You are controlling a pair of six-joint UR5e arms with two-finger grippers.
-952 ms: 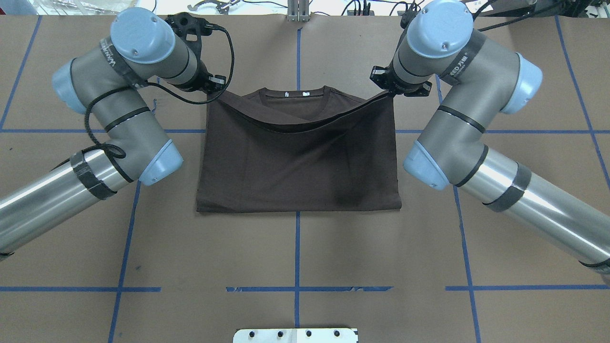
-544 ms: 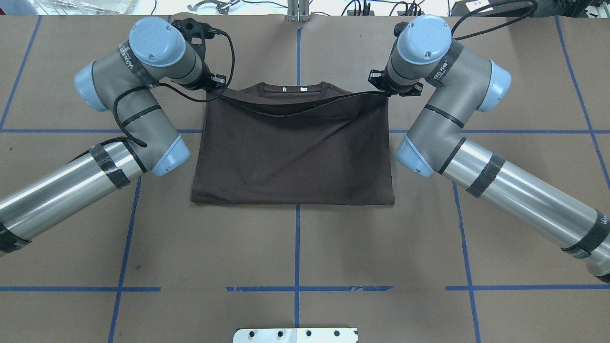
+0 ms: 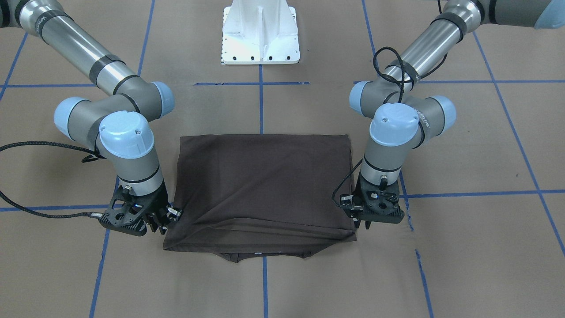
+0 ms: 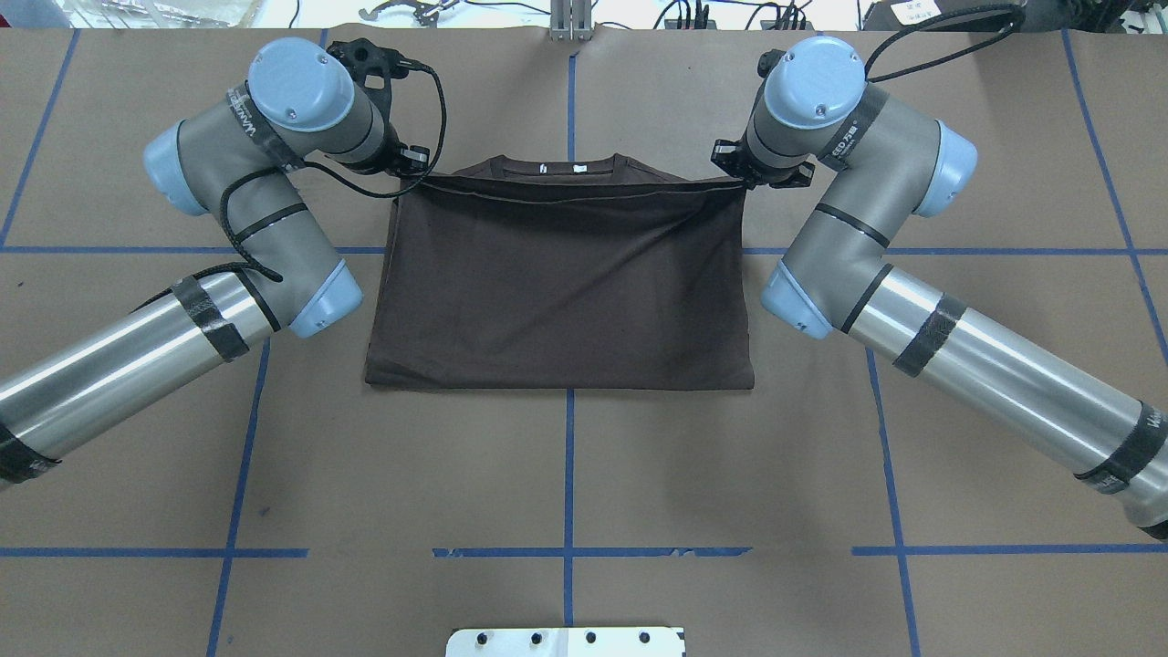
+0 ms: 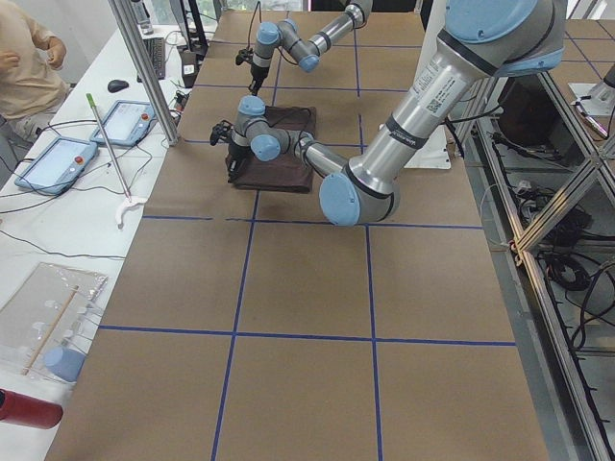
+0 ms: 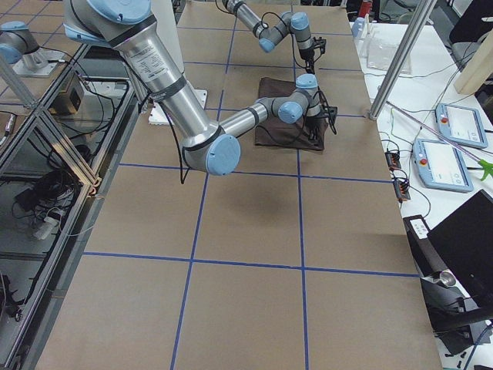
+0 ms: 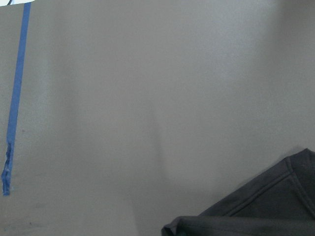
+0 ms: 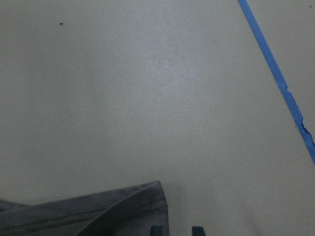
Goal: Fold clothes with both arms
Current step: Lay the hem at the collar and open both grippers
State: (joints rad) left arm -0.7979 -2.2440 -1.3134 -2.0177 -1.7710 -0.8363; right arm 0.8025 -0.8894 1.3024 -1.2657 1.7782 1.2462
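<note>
Brown table (image 4: 566,474) lay under me. My left gripper (image 4: 412,169) and right gripper (image 4: 744,178) were each just letting go of a hem corner, with the shirt (image 4: 561,283) between them. I judged this would land the fold square by the collar (image 4: 557,164).

"Where was the shirt?"

"The dark brown T-shirt (image 4: 561,283) lay folded in half, nearer the tabletop's edge opposite the robot. Its hem was drawn almost up to the ribbed collar (image 4: 511,164), and the white neck labels (image 4: 577,168) showed."

"And the arms?"

"The left arm (image 4: 246,210) and right arm (image 4: 876,228) bent inward. The left tool (image 3: 358,224) and right tool (image 3: 167,217) were each just letting go of a hem corner, with the hem between them."
</note>
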